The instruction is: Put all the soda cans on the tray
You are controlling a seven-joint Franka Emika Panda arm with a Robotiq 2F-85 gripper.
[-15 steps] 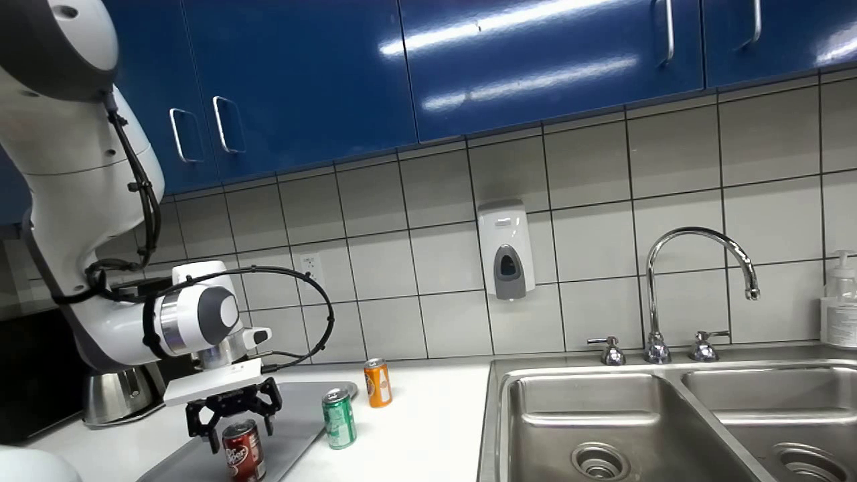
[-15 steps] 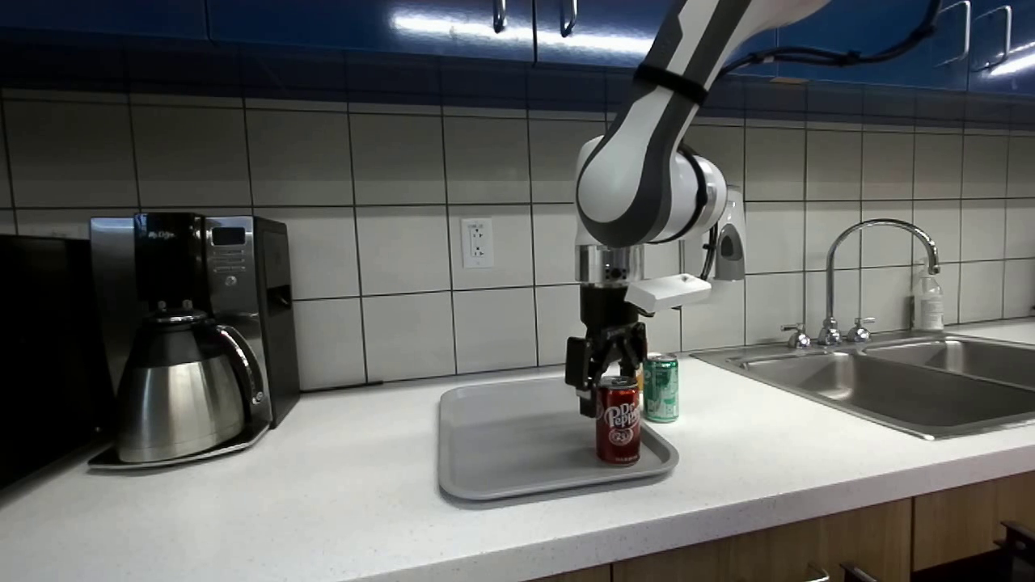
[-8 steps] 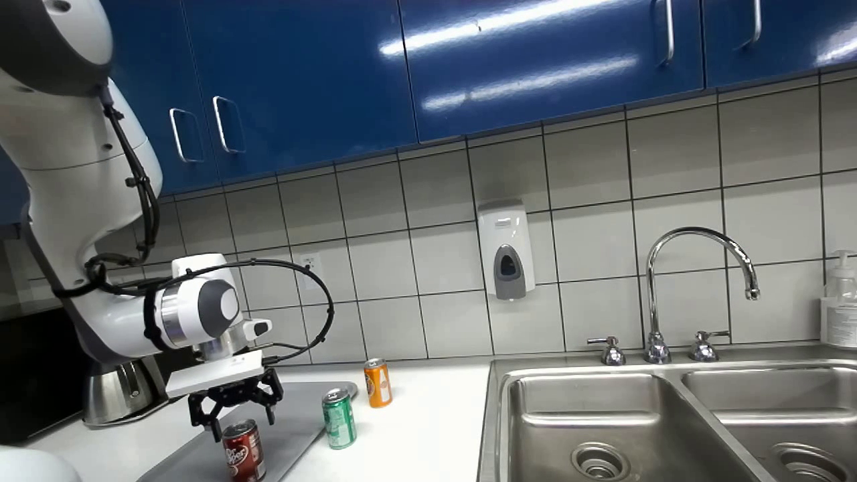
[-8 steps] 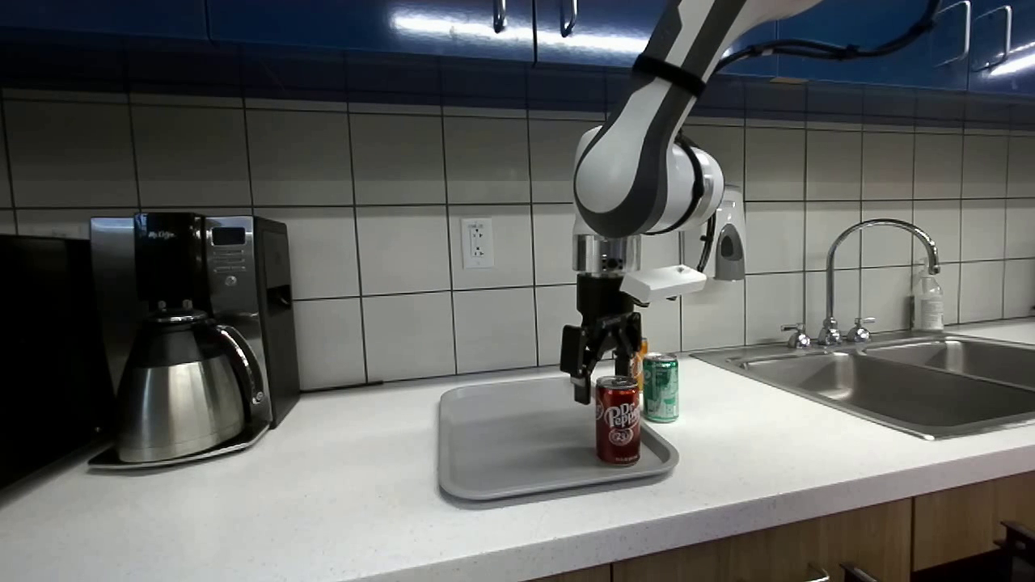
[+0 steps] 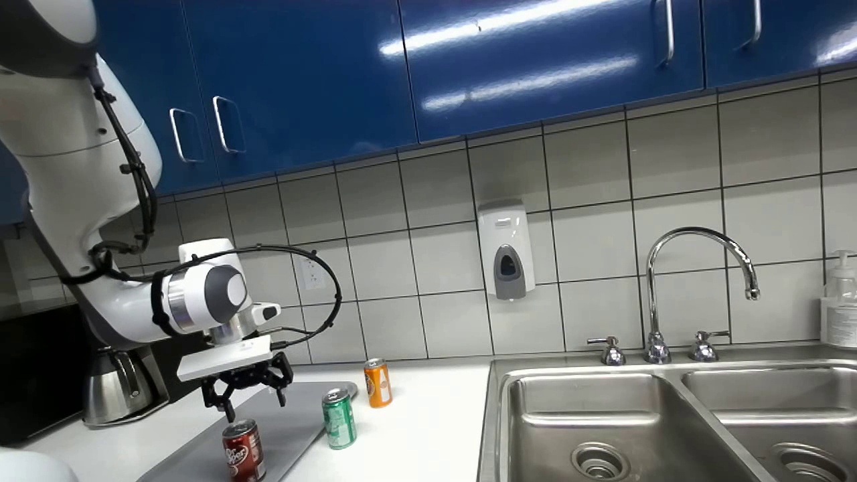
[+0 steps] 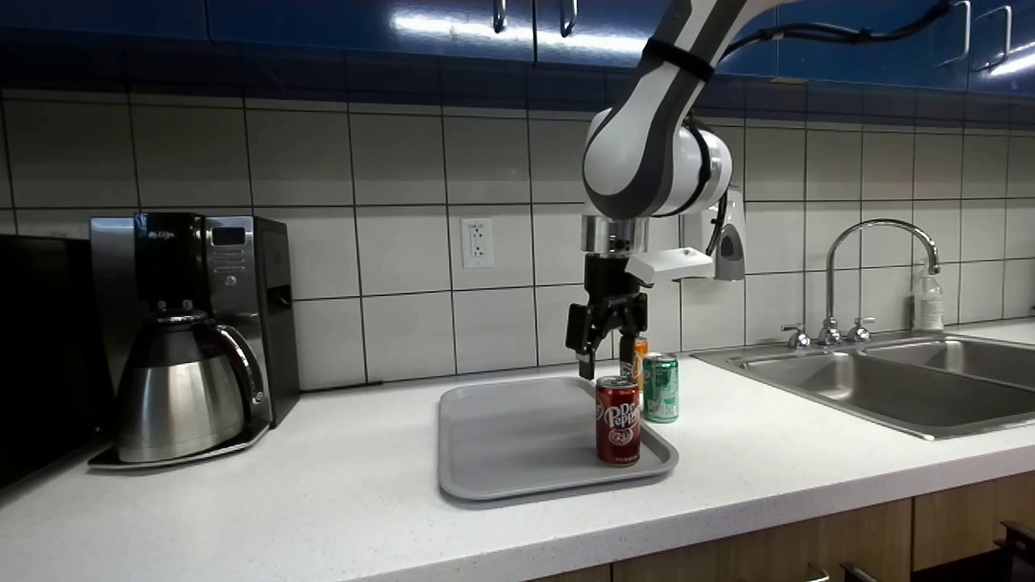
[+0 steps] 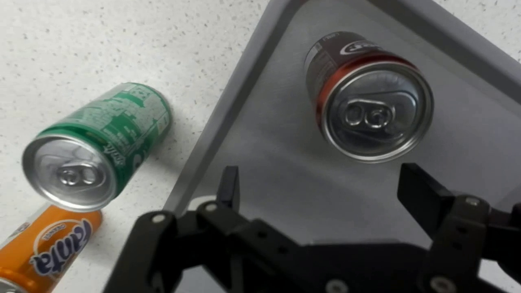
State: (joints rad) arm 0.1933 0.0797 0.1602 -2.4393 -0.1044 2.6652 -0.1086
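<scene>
The red can (image 5: 244, 452) stands upright on the grey tray (image 6: 517, 440), near a corner. It also shows in an exterior view (image 6: 618, 424) and the wrist view (image 7: 368, 106). The green can (image 5: 339, 420) stands upright on the counter just outside the tray; it is also in the wrist view (image 7: 106, 138). The orange can (image 5: 378, 384) stands on the counter behind the green one, cut off in the wrist view (image 7: 53, 248) and partly hidden in an exterior view (image 6: 640, 357). My gripper (image 7: 319, 179) is open and empty, just above and behind the red can (image 6: 618, 424).
A double steel sink (image 5: 589, 428) with a faucet (image 5: 656, 294) lies beside the cans. A coffee maker (image 6: 275, 323) with a steel pot (image 6: 182, 404) stands at the other end of the counter. A soap dispenser (image 5: 507, 251) hangs on the tiled wall.
My open gripper has risen from close around the red can's top to above it, and drifted slightly toward the back wall. The cans and the tray have not moved.
</scene>
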